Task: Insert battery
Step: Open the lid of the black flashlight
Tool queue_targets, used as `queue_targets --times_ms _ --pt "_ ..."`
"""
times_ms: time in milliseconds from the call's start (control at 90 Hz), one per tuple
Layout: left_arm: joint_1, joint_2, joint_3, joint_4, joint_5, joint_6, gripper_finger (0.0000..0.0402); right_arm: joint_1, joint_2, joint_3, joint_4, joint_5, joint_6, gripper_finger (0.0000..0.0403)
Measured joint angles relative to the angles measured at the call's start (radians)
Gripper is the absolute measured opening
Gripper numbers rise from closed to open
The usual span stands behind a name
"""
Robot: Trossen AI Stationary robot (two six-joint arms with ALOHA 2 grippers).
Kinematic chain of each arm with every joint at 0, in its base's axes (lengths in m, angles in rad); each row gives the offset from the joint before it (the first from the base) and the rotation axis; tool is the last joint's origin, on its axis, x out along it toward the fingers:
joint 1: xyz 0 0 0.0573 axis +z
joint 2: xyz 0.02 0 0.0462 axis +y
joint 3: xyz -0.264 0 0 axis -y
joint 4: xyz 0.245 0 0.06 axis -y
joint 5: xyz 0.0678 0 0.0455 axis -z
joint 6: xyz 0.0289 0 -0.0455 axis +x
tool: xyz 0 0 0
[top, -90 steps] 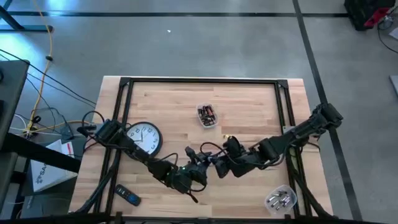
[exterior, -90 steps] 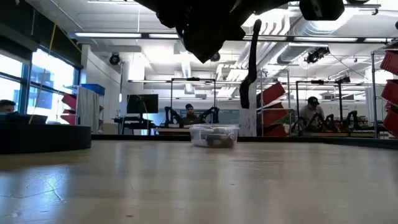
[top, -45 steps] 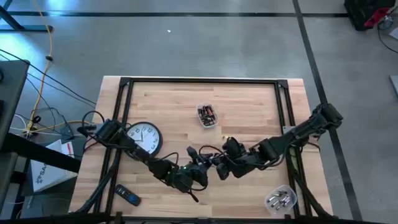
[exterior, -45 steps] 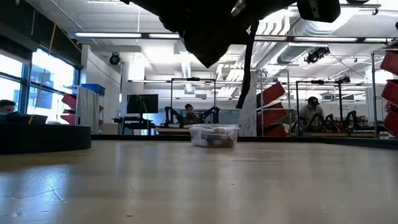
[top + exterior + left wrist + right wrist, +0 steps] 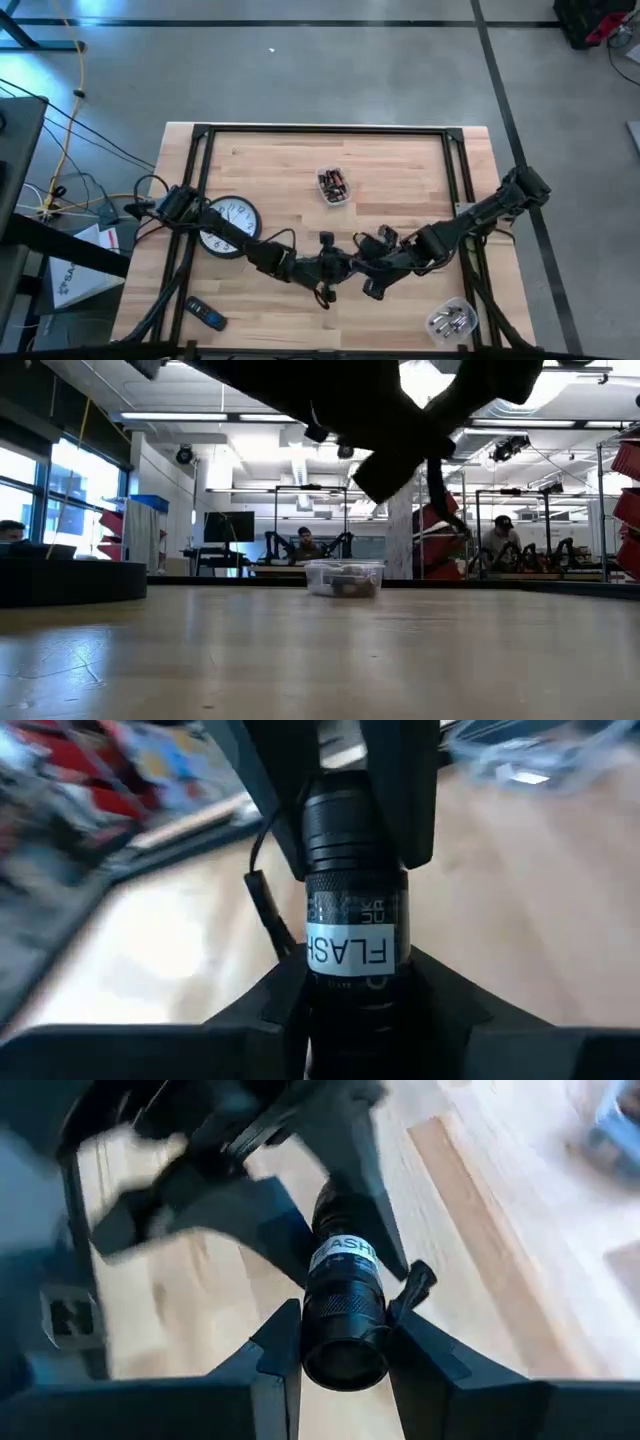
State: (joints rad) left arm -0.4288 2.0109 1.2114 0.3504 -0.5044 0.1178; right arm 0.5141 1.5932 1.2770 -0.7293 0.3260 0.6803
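Workshop room behind w/ benches, racks, seated people in low view; pale wood table (image 5: 400,165) w/ black frame up front. Both arms meet above table's front-middle area, off the surface. Left gripper (image 5: 330,270) & right gripper (image 5: 372,272) each clamp the same flashlight (image 5: 352,920), one at each end; fingers closed snug on the barrel in both wrist views. Flashlight: black cylinder, ribbed rings, white band label reading "FLASH", thin black lanyard hanging off it; open round end faces right wrist cam (image 5: 345,1350).

Clear tub of batteries (image 5: 333,186) sits mid-table toward back edge, well apart from grippers; also seen in low view (image 5: 344,577). Second clear tub (image 5: 451,320) w/ silvery items near front-right corner. Wall clock (image 5: 226,226) lies flat near left edge, partly under left arm. Small dark remote-like item (image 5: 205,315) near front-left corner.
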Motion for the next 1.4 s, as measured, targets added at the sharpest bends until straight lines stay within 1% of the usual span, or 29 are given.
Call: queue_targets --times_ms 167,256,322,422,489,544,589,656,778,889,978,1144,1256,1333,1400 --pt "0.049 -0.001 0.000 -0.014 0.246 -0.131 0.0098 0.000 0.003 0.000 -0.003 -0.037 -0.272 0.0081" --pt "0.066 0.000 0.000 -0.016 0.362 -0.202 0.0098 0.006 0.010 0.000 0.011 -0.078 -0.462 0.0081" --pt "0.077 0.001 0.000 -0.021 0.449 -0.243 0.0098 0.013 0.024 0.000 0.026 -0.085 -0.618 0.0081" --pt "0.082 0.004 -0.001 -0.027 0.508 -0.271 0.0098 0.031 0.050 0.001 0.057 -0.080 -0.834 0.0081" --pt "0.081 0.004 -0.002 -0.031 0.537 -0.273 0.0098 0.041 0.067 0.001 0.088 -0.079 -0.950 0.0081" --pt "0.079 0.004 -0.003 -0.036 0.552 -0.272 0.0098 0.048 0.079 0.001 0.110 -0.076 -1.019 0.0081" --pt "0.078 0.005 -0.004 -0.041 0.556 -0.270 0.0098 0.053 0.089 0.001 0.126 -0.073 -1.034 0.0081" --pt "0.077 0.006 -0.004 -0.051 0.553 -0.267 0.0098 0.059 0.096 0.001 0.137 -0.065 -0.982 0.0085" --pt "0.077 0.005 -0.003 -0.059 0.537 -0.248 0.0098 0.064 0.097 0.001 0.135 -0.042 -0.831 0.0102" --pt "0.076 0.005 -0.004 -0.075 0.521 -0.245 0.0098 0.063 0.097 0.001 0.135 -0.077 -0.703 0.0116" --pt "0.075 0.006 -0.006 -0.092 0.491 -0.245 0.0099 0.063 0.096 0.002 0.135 -0.124 -0.618 0.0123" --pt "0.075 0.006 -0.006 -0.106 0.404 -0.231 0.0098 0.062 0.095 0.002 0.110 -0.117 -0.442 0.0133" --pt "0.068 0.006 -0.006 -0.107 0.315 -0.208 0.0097 0.056 0.093 0.003 0.059 -0.070 -0.219 0.0140" --pt "0.059 0.006 -0.006 -0.114 0.240 -0.184 0.0097 0.045 0.085 0.002 -0.017 -0.033 -0.015 0.0145" --pt "0.051 0.006 -0.004 -0.123 0.174 -0.166 0.0097 0.033 0.074 0.001 -0.025 -0.013 0.164 0.0147"
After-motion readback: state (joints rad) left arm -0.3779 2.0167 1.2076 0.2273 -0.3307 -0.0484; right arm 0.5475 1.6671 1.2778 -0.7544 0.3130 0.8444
